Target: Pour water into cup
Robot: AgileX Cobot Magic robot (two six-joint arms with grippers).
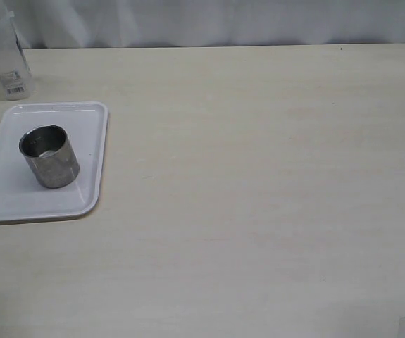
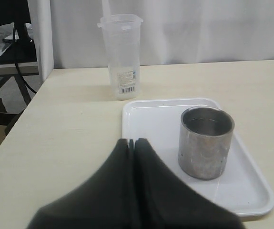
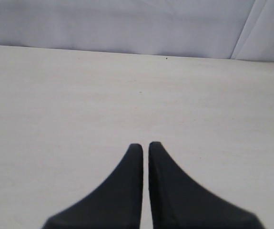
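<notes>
On the tray (image 1: 5, 201), cup (image 1: 49, 156) stands upright, mouth up; left pincer (image 2: 131, 141) and right pincer (image 3: 145, 145) pressed together.

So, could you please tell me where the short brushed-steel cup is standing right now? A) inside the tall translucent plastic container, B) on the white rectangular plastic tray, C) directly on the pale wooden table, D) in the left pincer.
B: the short brushed-steel cup stands upright on the white rectangular plastic tray, with tray surface showing all round its base.
</notes>
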